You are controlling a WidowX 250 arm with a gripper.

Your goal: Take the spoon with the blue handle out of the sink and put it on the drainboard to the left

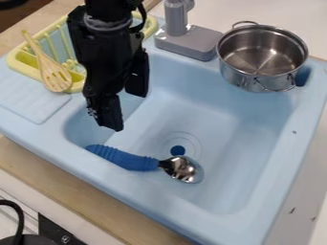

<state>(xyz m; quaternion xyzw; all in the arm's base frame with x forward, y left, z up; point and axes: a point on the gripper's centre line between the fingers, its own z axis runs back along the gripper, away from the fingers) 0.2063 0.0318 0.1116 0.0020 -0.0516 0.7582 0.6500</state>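
Tool point(126, 111) open, empty, left of centre. Spoon point(131, 160) lies in sink point(220, 127), lower centre. Thick rounded handle could roll from an off-centre pinch; nearby wall could block fingertips.

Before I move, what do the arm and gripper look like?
The arm is black, with a greyish band above the gripper and a thin black cable looping beside it. The gripper is black too, with two chunky fingers and small pale marks.
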